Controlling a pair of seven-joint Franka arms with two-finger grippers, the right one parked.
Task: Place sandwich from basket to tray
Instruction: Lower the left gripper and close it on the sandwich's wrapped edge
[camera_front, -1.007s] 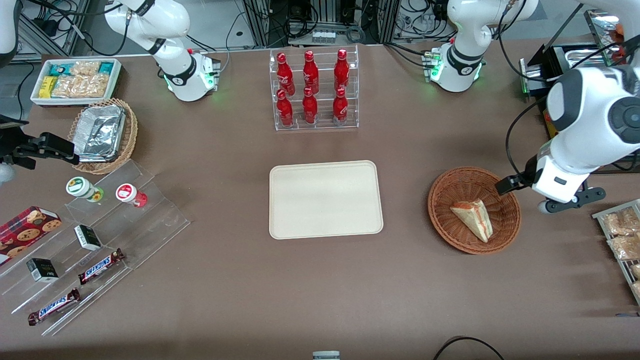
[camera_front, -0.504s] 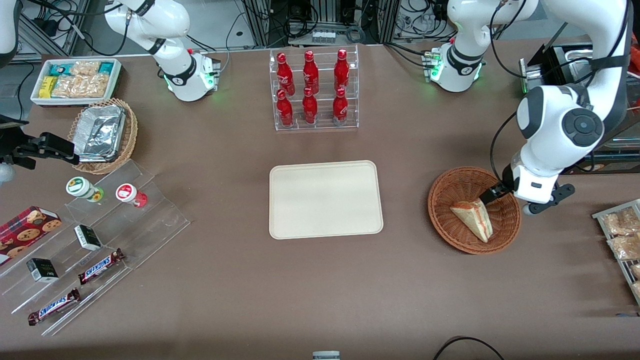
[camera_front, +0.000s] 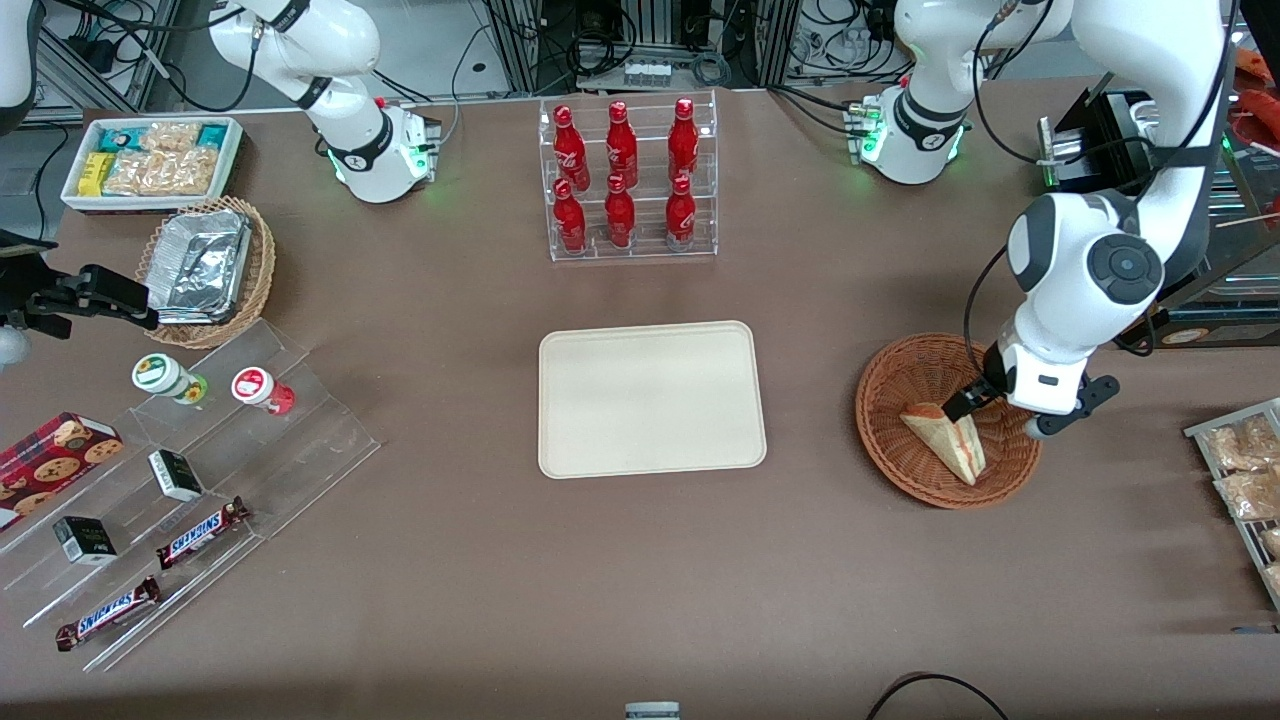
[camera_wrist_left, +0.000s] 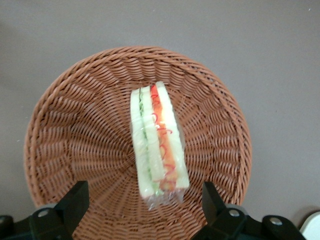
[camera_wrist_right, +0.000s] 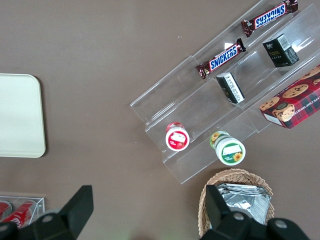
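Observation:
The sandwich (camera_front: 948, 440), a clear-wrapped wedge of pale bread with red-orange and green layers, lies in the round reddish-brown wicker basket (camera_front: 895, 385) toward the working arm's end of the table. My gripper (camera_front: 972, 410) hangs open just above the basket, over the sandwich's wide end. In the left wrist view the sandwich (camera_wrist_left: 157, 145) stands on edge in the basket (camera_wrist_left: 75, 125), and my gripper (camera_wrist_left: 142, 200) has one black finger on each side of the wrapped end without touching it. The cream tray (camera_front: 650, 400) lies flat mid-table, bare.
A clear rack of red bottles (camera_front: 625, 180) stands farther from the front camera than the tray. A wire shelf of snack packets (camera_front: 1240, 470) sits at the table edge beside the basket. A tan basket with foil containers (camera_front: 205, 265) and an acrylic snack stand (camera_front: 200, 470) lie toward the parked arm's end.
My arm has come down over the basket. The gripper went almost straight down toward the sandwich. The sandwich has not moved.

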